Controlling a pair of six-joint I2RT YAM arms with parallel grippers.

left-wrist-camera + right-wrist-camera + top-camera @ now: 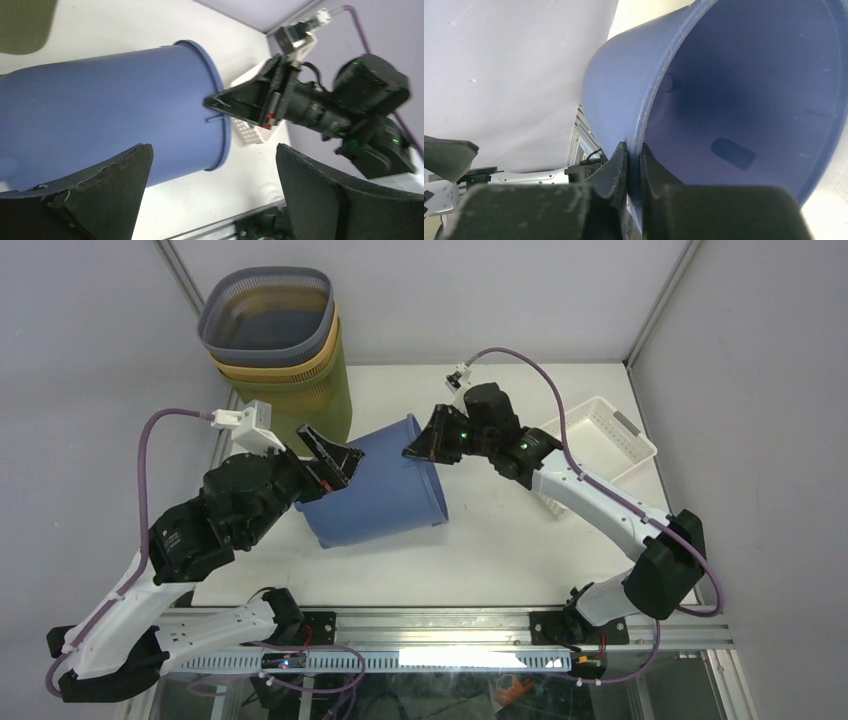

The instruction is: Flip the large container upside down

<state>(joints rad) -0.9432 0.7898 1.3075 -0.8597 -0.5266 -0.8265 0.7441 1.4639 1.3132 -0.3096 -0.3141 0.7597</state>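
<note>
- Blue plastic bucket (375, 485) lay on its side near the middle of the table (500, 550). Its open mouth faced roughly 2 o'clock in the overhead view and its base pointed toward 8 o'clock.
- That looked like the half-way stage of the flip: tipped off its base, mouth not yet down.
- The right gripper (412, 452) was pinched shut on the bucket's rim, one finger inside the wall and one outside. It gripped the far end of the rim, toward 12 o'clock, which probably gave it leverage to roll the mouth over.
- The right arm reached in from 4 o'clock, its forearm stretched low across the table and its wrist bent toward the mouth.
- The left gripper (325, 475) had its jaws spread wide and held nothing. It sat close by the wall near the base end, at about 10 o'clock of the bucket, likely ready to brace or push; whether it touched the wall could not be told.
- The left arm was folded, elbow raised, at 8 o'clock.
- Stacked mesh baskets (275, 340) stood at 11 o'clock, and a white slotted tray (605, 435) lay at 3 o'clock behind the right arm.
</note>
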